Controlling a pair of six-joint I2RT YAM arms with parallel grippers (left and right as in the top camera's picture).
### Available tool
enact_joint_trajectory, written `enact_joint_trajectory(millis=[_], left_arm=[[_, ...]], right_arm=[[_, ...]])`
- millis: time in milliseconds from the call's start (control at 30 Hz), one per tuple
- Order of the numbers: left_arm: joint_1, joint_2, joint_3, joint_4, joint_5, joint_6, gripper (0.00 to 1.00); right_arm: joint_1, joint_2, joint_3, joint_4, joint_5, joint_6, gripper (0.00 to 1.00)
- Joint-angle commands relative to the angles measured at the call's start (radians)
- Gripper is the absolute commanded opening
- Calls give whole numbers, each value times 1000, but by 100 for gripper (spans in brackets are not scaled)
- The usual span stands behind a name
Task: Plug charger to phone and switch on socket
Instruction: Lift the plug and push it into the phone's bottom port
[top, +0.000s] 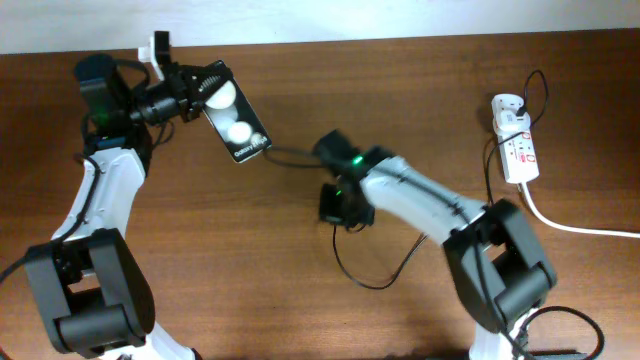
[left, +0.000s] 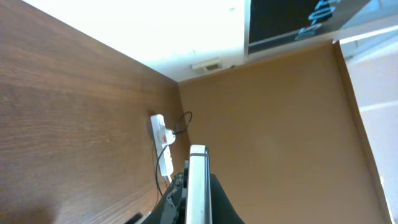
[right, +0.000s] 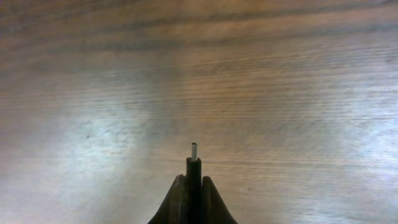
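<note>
My left gripper (top: 205, 92) is shut on the phone (top: 238, 124), a black slab with two white circles, and holds it tilted above the far left of the table. In the left wrist view the phone (left: 197, 180) shows edge-on between the fingers (left: 198, 208). My right gripper (top: 338, 205) is at mid-table, right of and below the phone, apart from it. It is shut on the charger plug (right: 194, 168), whose small metal tip sticks out over bare wood. The thin black cable (top: 372, 284) loops toward the front. The socket (top: 516, 148) lies at the far right.
The socket's thick white cord (top: 585, 229) runs off the right edge. The socket also shows far off in the left wrist view (left: 163, 140), with a thin black cable beside it. The table (top: 250, 260) is brown wood; a white wall borders its far edge.
</note>
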Motion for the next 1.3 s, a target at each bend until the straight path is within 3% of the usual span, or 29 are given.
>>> enact_joint_trajectory(millis=[0, 133, 200, 300, 467, 567, 600, 667, 967, 1167, 1267], left_arm=[[47, -23, 13, 2, 37, -25, 0], [45, -23, 13, 2, 38, -26, 0], [44, -23, 13, 2, 55, -26, 0], [40, -23, 13, 2, 100, -25, 0], [-36, -23, 13, 4, 66, -26, 0], [-98, -23, 13, 45, -43, -103, 0], [-117, -23, 13, 195, -47, -153, 0], [-121, -23, 13, 290, -62, -196, 0], [-112, -23, 13, 290, -88, -216, 0], [-95, -23, 13, 291, -175, -247, 0], [-53, -23, 13, 291, -161, -248, 0]], right_arm=[[-140, -27, 13, 73, -438, -202, 4], [-215, -27, 13, 183, -1061, -571, 4], [-207, -27, 13, 185, -1249, -753, 4], [-201, -27, 13, 216, -1303, -841, 4], [-201, -27, 13, 306, -1307, -834, 4], [-201, -27, 13, 369, -1307, -765, 4], [-201, -27, 13, 438, -1307, -709, 4], [-201, -27, 13, 511, -1307, -638, 4], [-201, -27, 13, 935, -1248, -229, 4], [-203, -27, 13, 966, -1209, -219, 4], [-203, -27, 13, 1063, -1206, -94, 4]])
